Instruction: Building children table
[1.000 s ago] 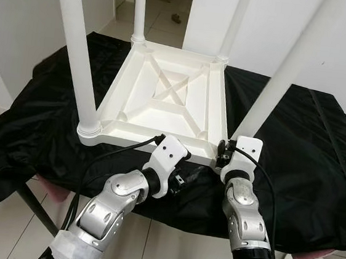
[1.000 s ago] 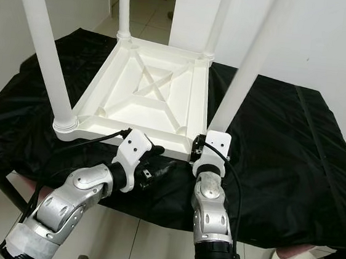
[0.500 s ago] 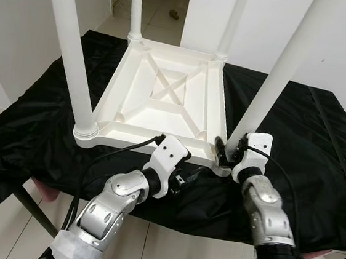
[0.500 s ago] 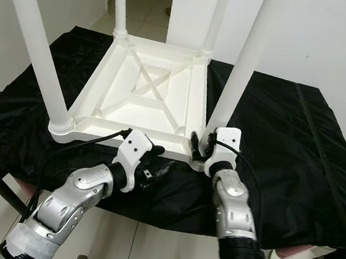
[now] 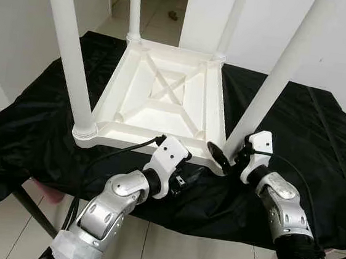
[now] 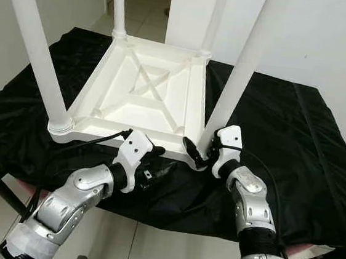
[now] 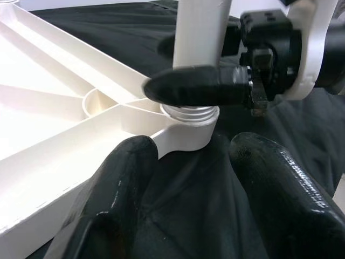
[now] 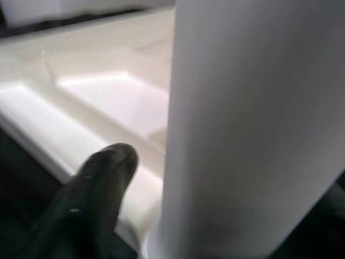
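Swinging outward from beneath the corner, the right gripper now stands open around the base of the near right leg, apparently to screw it into the upturned white table on the black cloth. Its fingers straddle the leg; the left gripper, fingers spread and empty, rests by the same corner. No lettering is legible.
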Controlling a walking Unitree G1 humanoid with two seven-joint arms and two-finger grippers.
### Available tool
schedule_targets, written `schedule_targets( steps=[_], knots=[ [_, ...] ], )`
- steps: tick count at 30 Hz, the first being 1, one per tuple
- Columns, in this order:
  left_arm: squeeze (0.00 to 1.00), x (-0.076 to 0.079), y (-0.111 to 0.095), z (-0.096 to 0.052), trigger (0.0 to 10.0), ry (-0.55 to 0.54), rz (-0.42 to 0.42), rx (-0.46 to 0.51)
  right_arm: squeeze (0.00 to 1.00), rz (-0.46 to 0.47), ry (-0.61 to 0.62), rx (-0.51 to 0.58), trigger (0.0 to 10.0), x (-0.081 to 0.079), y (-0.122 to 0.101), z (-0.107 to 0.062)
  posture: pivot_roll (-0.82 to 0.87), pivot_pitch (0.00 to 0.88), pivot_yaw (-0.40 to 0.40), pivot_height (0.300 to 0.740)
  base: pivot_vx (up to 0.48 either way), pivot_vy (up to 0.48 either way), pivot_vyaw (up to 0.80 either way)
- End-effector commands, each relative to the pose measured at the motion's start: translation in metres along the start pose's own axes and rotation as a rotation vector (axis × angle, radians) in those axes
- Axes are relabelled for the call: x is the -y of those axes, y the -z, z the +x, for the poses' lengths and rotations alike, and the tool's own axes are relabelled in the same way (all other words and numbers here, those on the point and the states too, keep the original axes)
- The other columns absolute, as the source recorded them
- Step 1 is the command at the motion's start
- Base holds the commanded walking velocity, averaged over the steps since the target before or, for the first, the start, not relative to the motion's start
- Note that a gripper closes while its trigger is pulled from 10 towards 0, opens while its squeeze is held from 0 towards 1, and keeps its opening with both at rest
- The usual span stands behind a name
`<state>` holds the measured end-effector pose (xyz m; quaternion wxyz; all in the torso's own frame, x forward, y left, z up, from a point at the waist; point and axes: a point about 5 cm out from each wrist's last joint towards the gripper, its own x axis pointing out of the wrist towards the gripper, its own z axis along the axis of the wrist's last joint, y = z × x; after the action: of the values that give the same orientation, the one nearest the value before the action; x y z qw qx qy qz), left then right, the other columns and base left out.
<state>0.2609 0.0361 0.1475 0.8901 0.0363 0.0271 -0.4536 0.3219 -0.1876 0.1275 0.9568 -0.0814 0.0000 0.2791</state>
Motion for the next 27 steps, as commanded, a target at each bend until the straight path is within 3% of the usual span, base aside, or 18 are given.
schedule_targets(
  steps=[1,14,15,21,23,26,27],
  knots=[
    [0.00,0.002,-0.003,0.000,10.0,0.027,0.014,0.008,0.00,-0.033,-0.016,-0.037,0.0,0.003,0.005,-0.002,0.03,0.000,-0.044,0.740,0.000,0.000,0.00],
    [0.00,0.002,-0.003,-0.002,10.0,0.029,0.013,0.004,0.00,0.007,-0.009,-0.039,0.0,0.008,0.015,-0.007,0.03,0.000,-0.038,0.740,0.000,0.000,0.00],
    [0.00,0.002,-0.003,-0.002,10.0,0.029,0.013,0.004,0.00,-0.001,0.032,-0.051,10.0,0.008,0.015,-0.006,0.03,0.000,-0.040,0.740,0.000,0.000,0.00],
    [0.00,0.002,-0.003,-0.001,10.0,0.031,0.011,0.004,0.00,0.050,0.216,-0.038,10.0,0.001,0.012,0.002,0.03,0.000,-0.045,0.740,0.000,0.000,0.00],
    [0.00,0.002,-0.003,-0.001,10.0,0.031,0.011,0.004,0.00,0.050,0.216,-0.038,10.0,0.001,0.012,0.002,0.03,0.000,-0.045,0.740,0.000,0.000,0.00],
    [0.00,0.003,-0.004,-0.001,10.0,0.029,0.008,0.006,0.00,0.094,0.405,-0.040,10.0,-0.005,0.010,0.005,0.03,0.000,-0.049,0.740,0.000,0.000,0.00],
    [0.00,0.003,-0.004,-0.001,10.0,0.029,0.008,0.006,0.00,0.094,0.405,-0.040,10.0,-0.005,0.010,0.005,0.03,0.000,-0.049,0.740,0.000,0.000,0.00]
  ],
)
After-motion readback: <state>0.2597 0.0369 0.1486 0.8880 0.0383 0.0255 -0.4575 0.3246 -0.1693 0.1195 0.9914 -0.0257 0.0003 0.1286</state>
